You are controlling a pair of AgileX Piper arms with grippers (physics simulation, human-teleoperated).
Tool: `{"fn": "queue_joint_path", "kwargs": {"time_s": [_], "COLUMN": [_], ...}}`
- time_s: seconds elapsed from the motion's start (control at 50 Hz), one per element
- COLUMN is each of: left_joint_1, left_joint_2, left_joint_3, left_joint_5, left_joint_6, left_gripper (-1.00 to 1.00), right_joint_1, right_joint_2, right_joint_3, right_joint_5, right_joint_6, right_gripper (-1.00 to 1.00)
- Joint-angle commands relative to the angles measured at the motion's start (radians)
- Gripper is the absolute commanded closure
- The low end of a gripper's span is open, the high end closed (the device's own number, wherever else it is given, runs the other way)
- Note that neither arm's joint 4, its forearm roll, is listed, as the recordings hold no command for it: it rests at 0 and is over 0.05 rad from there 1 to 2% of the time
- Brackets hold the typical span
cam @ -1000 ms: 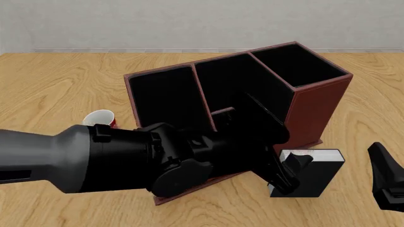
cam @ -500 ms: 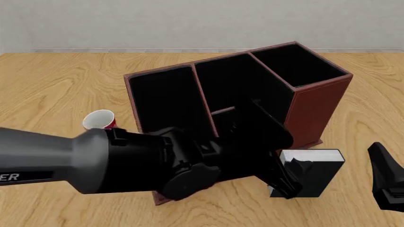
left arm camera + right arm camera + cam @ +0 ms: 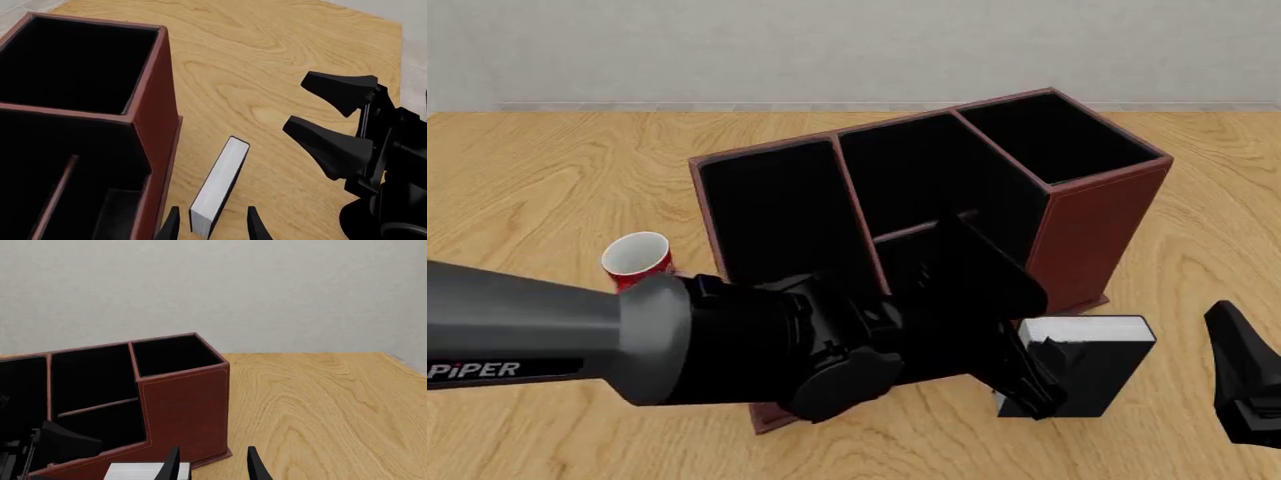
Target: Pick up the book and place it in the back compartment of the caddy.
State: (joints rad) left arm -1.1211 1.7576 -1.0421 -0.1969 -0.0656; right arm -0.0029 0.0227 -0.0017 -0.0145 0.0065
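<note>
Pale grey wall at the back, wood-grain table [image 3: 547,190] running across the whole scene. The caddy [image 3: 1101,225] is sitting mid-table at an angle, reddish-brown outside, black inside. The book [image 3: 1090,362] is standing upright on the table just beside the caddy's right end, white page block facing up, black covers either side. The left arm is reaching across in front of the caddy and its gripper [image 3: 210,226] is straddling the near end of the book: in the left wrist view the two fingertips are sitting apart, one on each side of the pages, and I cannot tell whether they are touching the covers. The right gripper [image 3: 210,462] is hanging near the table's right edge, fingers spread with nothing between them, book just to the left of it. A red-and-white mug [image 3: 638,257] is standing left of the caddy, partly behind the left arm.
</note>
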Motion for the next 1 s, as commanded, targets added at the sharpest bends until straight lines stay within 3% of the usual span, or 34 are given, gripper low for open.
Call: {"fn": "queue_joint_path", "kwargs": {"time_s": [0.02, 0.38, 1.0], "left_joint_1": [-0.003, -0.013, 0.012], "left_joint_2": [0.029, 0.074, 0.103], "left_joint_3": [-0.005, -0.025, -0.04], "left_joint_5": [-0.01, -0.008, -0.008], "left_joint_6": [-0.003, 0.034, 0.04], "left_gripper": [-1.0, -1.0, -1.0], "right_joint_1": [0.0, 0.0, 0.0], "right_joint_2": [0.0, 0.001, 0.0], "right_joint_3": [0.0, 0.0, 0.0], "right_joint_5": [0.0, 0.0, 0.0], "right_joint_6": [0.0, 0.0, 0.0], "right_gripper": [-1.0, -1.0, -1.0]}}
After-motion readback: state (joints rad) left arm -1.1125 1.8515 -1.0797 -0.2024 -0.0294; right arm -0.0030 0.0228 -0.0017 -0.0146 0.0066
